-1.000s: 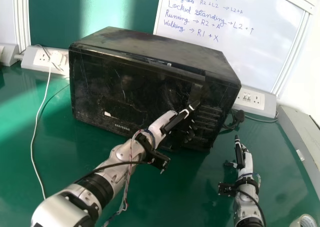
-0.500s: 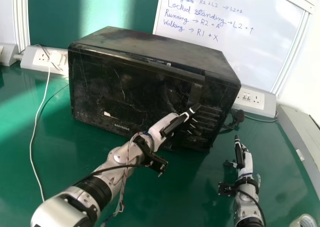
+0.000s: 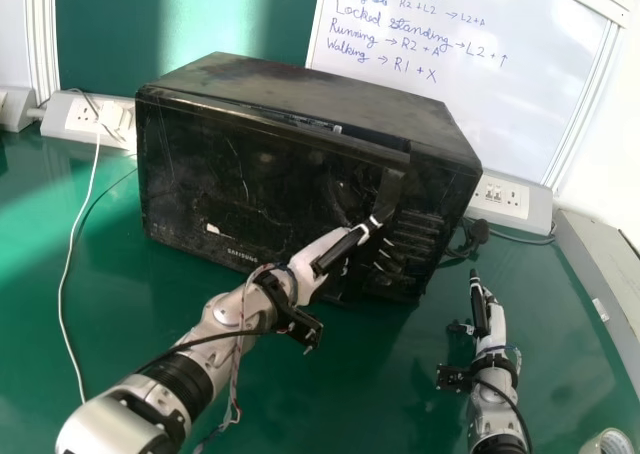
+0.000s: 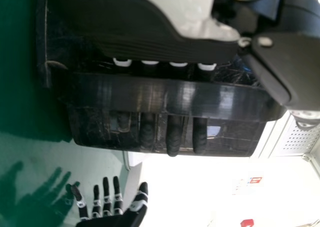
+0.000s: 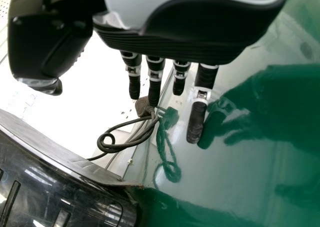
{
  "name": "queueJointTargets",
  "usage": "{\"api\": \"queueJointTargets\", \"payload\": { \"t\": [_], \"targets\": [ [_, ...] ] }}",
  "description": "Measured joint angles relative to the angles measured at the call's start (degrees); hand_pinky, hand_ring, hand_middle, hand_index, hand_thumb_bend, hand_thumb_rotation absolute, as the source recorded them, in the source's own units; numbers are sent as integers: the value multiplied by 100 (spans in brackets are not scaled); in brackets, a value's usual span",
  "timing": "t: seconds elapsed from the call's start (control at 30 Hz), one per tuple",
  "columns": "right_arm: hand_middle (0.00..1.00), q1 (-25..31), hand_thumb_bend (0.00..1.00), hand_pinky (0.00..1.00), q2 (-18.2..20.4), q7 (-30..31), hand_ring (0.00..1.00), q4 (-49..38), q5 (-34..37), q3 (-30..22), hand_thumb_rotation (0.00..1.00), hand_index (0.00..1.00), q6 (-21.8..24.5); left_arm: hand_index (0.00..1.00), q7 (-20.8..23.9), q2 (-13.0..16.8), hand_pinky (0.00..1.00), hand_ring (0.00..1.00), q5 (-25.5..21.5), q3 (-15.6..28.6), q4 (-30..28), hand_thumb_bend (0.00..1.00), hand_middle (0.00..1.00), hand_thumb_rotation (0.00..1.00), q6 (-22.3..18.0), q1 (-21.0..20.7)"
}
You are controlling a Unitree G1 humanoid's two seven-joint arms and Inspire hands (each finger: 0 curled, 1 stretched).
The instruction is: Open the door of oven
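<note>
Two hands show in the head view: the left hand [image 3: 318, 252] is angled from near left up to the handle [image 3: 392, 189] at the right of the closed door of one microwave oven [image 3: 250, 194], far on the tabletop [image 3: 130, 324]; the right hand [image 3: 495, 326] points far, to the oven's right. One whiteboard [image 3: 480, 104] stands behind.

In the left wrist view, partly curled fingers [image 4: 173, 142] pass behind the handle.

In the right wrist view, the right hand's fingers [image 5: 196, 122] are straight and open, near one looped cord [image 5: 117, 148].
</note>
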Motion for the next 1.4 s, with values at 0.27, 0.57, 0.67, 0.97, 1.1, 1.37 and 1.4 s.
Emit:
{"api": "queueJointTargets", "payload": {
  "t": [0.27, 0.57, 0.67, 0.97, 1.1, 1.37, 1.4],
  "targets": [
    [93, 0, 78, 85, 1, 7, 92, 0, -8, 5, 100, 96, -19, 48, -430, 109, 8, 43, -87, 14, -410, 50, 49, 0, 22, 264],
    [94, -1, 80, 84, 0, -7, 92, -2, -30, 80, 100, 95, -23, 49, -969, 222, 7, 43, -224, -11, -1010, 50, 49, 0, 110, 642],
    [94, -2, 77, 86, 1, -5, 93, -2, -26, 72, 100, 95, -23, 48, -1262, 262, 8, 44, -368, -7, -1264, 50, 48, 0, 275, 766],
    [92, -4, 76, 80, 0, -12, 89, -2, -29, 90, 100, 95, -35, 49, -1696, 416, 37, 46, -526, -135, -2425, 47, 51, 0, 787, 1357],
    [91, -3, 80, 80, 3, -6, 89, -2, -21, 78, 100, 94, -40, 49, -1765, 478, 37, 47, -532, -218, -2973, 47, 51, 0, 1053, 1609],
    [90, -2, 84, 83, 4, -36, 89, -2, -36, 136, 100, 94, -52, 50, -2134, 653, 36, 46, -1007, -270, -3836, 47, 52, 0, 1904, 1946],
    [90, -2, 84, 82, 2, -43, 89, -2, -43, 158, 100, 94, -55, 50, -2164, 670, 35, 46, -1087, -271, -3954, 47, 52, 0, 2047, 1979]
  ]
}}
